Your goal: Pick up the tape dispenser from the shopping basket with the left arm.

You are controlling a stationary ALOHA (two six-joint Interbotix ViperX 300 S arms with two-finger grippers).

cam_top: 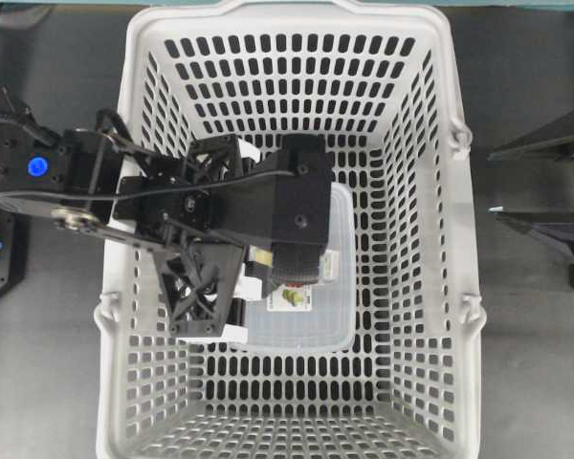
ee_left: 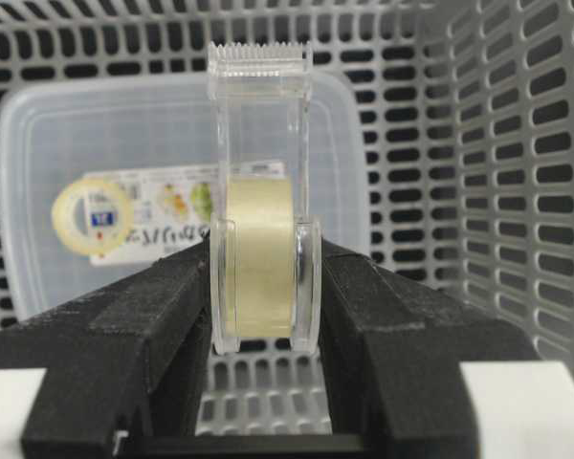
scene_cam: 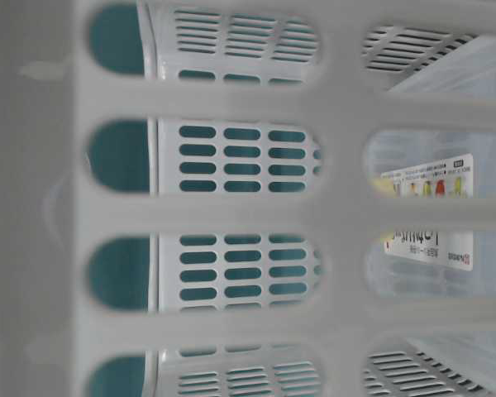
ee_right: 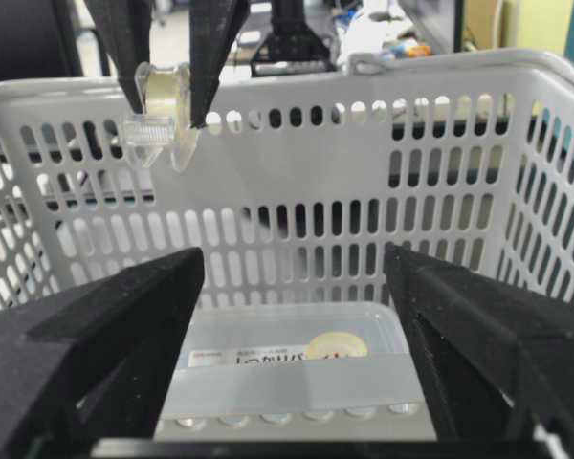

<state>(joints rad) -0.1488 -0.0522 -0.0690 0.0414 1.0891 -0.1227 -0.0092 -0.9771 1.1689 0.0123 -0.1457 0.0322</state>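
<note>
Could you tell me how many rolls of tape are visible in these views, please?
2. One sits inside the tape dispenser, clamped in the left gripper above the shopping basket. A loose roll lies on the clear box below. Others may be hidden.

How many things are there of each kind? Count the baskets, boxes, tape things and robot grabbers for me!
Shopping basket: 1
Clear box with a printed label: 1
Tape dispenser, held up by the left gripper: 1
Loose tape roll on the box: 1
Robot grippers, left and right gripper: 2
Total: 6
</note>
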